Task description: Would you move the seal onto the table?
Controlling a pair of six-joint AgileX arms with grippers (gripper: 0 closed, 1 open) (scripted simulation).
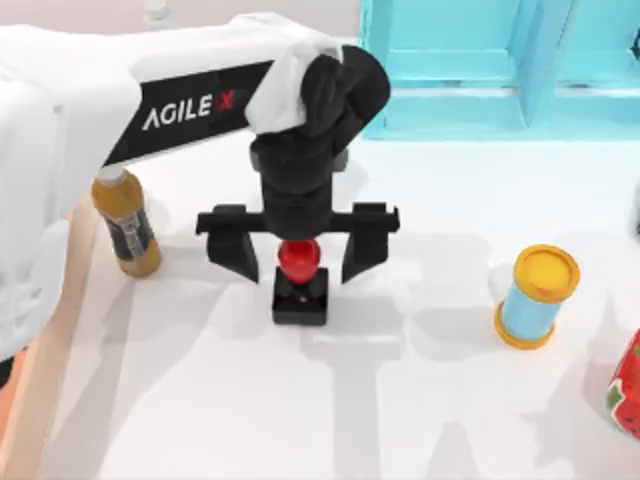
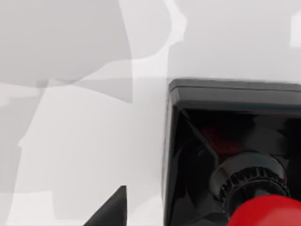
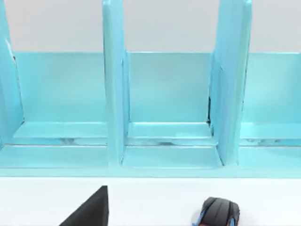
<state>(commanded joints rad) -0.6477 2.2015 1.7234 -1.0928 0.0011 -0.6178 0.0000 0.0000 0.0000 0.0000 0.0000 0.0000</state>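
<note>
The seal (image 1: 300,285), a black square block with a round red knob, stands upright on the white table (image 1: 420,420) left of the middle. My left gripper (image 1: 298,252) hangs right over it, open, one finger on each side of the red knob and neither touching it. In the left wrist view the seal (image 2: 230,141) is very close, its black base resting on the table (image 2: 84,117). My right gripper (image 3: 89,214) is parked facing the shelf.
An orange bottle (image 1: 127,220) stands by the wooden tray's (image 1: 45,360) edge at the left. A blue cylinder with a yellow lid (image 1: 538,295) and a red strawberry-patterned object (image 1: 628,385) stand at the right. The light blue shelf (image 1: 480,60) lines the back, with a black mouse (image 3: 218,213) before it.
</note>
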